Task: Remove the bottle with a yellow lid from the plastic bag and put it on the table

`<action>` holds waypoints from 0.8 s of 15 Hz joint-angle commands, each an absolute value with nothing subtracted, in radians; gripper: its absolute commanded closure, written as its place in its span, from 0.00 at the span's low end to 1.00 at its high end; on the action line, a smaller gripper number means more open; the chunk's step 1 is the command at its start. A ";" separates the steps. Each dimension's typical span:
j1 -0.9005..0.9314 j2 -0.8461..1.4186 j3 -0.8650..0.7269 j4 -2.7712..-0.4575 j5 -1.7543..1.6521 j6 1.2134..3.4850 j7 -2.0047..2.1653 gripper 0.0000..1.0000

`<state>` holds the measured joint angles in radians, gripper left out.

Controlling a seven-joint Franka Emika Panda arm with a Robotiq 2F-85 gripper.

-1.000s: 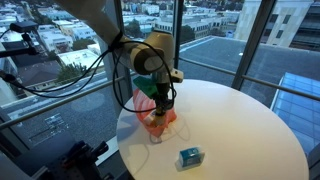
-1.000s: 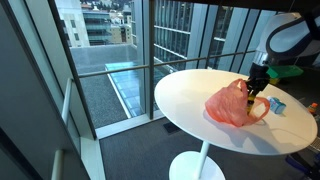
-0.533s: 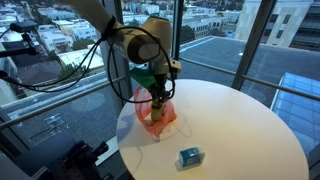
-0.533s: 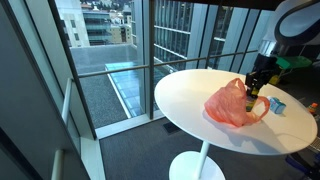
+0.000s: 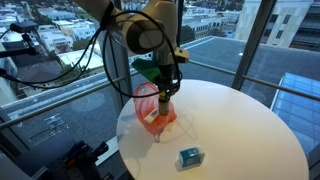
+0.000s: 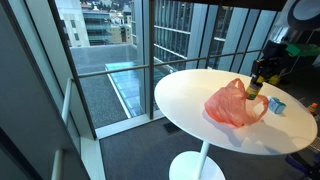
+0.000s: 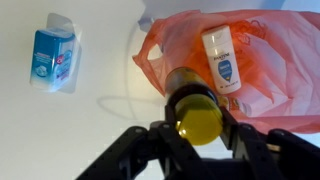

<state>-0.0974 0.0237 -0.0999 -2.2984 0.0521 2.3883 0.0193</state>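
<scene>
- At the upper left of the wrist view, a small blue packet [image 7: 55,52] lies flat on the white bench [image 7: 60,135], well apart from everything else.
- At lower centre of the same view, the bottle [image 7: 190,85] points its yellow lid [image 7: 199,120] straight at the camera. The dark jaws close on it from both sides, just below the lid.
- Across the right and upper right lies the crumpled orange plastic bag [image 7: 275,95]. A white stick-shaped container [image 7: 222,55] with a blue label rests in it.
- The bottle's far end overlaps the bag's left edge. From this view I cannot tell whether it is fully out.
- The step in hand looks like lifting the bottle out and carrying it to bare bench.
- To do that well, lift until the base is free of the plastic, so the bag is not dragged along.
- Then travel toward the open bench at the left of the wrist frame, stopping short of the blue packet.
- Lower the bottle upright and let go only once its base sits flat.
- In both exterior views the side-on angle adds height. The bottle [image 5: 160,99] [image 6: 256,90] hangs from the jaws over the bag [image 5: 155,117] [image 6: 233,106], low and close to it.
- The wrist view best shows the lid colour, the grip and the white container.
</scene>
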 commanded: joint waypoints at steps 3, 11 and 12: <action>-0.140 -0.015 -0.142 -2.237 0.123 2.356 -0.016 0.80; -0.201 0.093 -0.199 -2.164 0.145 2.405 0.007 0.80; -0.206 0.111 -0.203 -2.160 0.148 2.407 0.003 0.80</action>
<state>-0.1904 0.0475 -0.1941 -2.2081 0.1179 2.4055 0.0140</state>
